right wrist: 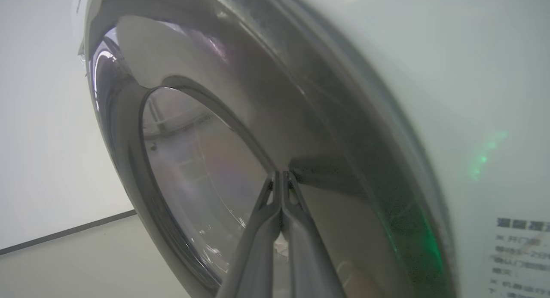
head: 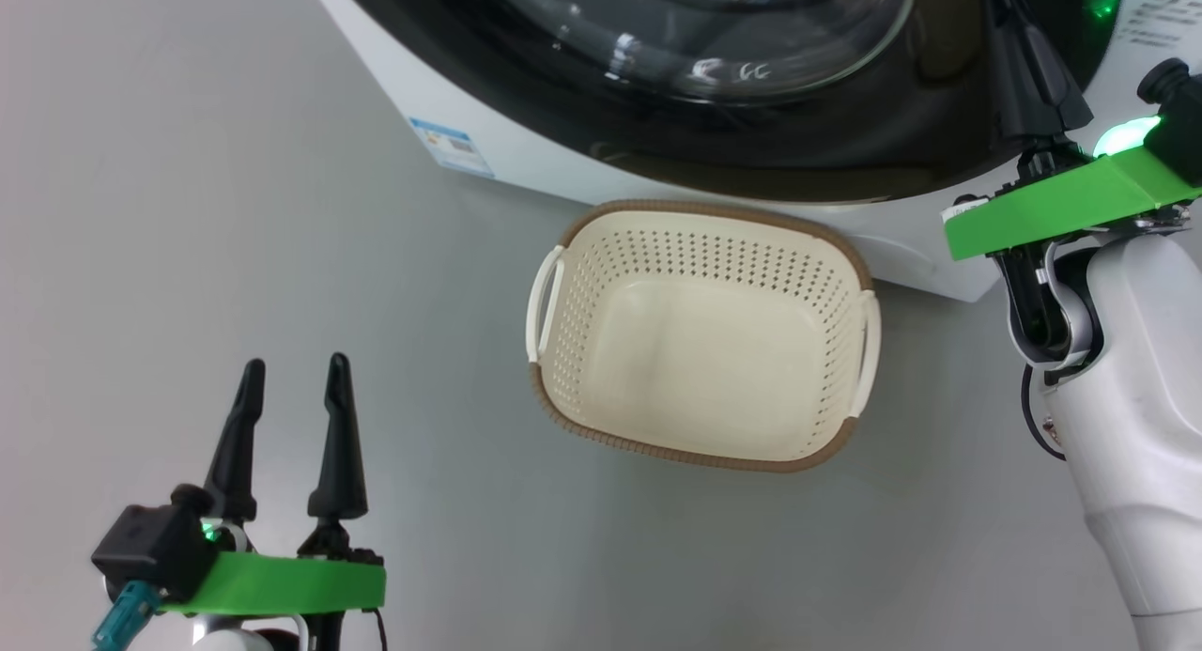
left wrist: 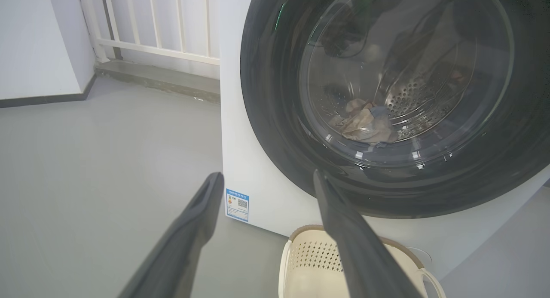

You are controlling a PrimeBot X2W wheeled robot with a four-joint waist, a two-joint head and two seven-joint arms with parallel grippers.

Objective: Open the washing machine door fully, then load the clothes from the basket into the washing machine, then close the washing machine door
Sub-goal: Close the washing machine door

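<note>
My left pincer (head: 295, 364) hangs low on the near left above the plain grey floor (head: 188, 256). Its two long dark fingers are spread wide and have hold of nothing.

My right pincer (right wrist: 281, 174) is up on the far right, with both fingers pressed tight together and nothing between them. Its tips lie at the right side of the large round glossy black door (left wrist: 275, 117) of the big white box-shaped front-loading washing machine (head: 488, 116). I cannot tell whether they quite touch the black ring.

The door lies flat against the machine's front. Through its bulging clear glass window I see the clothes (left wrist: 363, 124), a crumpled heap of pale and bluish cloth at the bottom of the perforated steel drum.

The small cream-white perforated plastic basket (head: 714, 209), with a brown rim and two side handles, stands on the floor just in front of the machine, below the door. Its bare bottom shows.

A small blue label sticker (head: 453, 147) sits on the machine's lower left corner. A white railing (left wrist: 163, 23) stands further off to the left of the machine.
</note>
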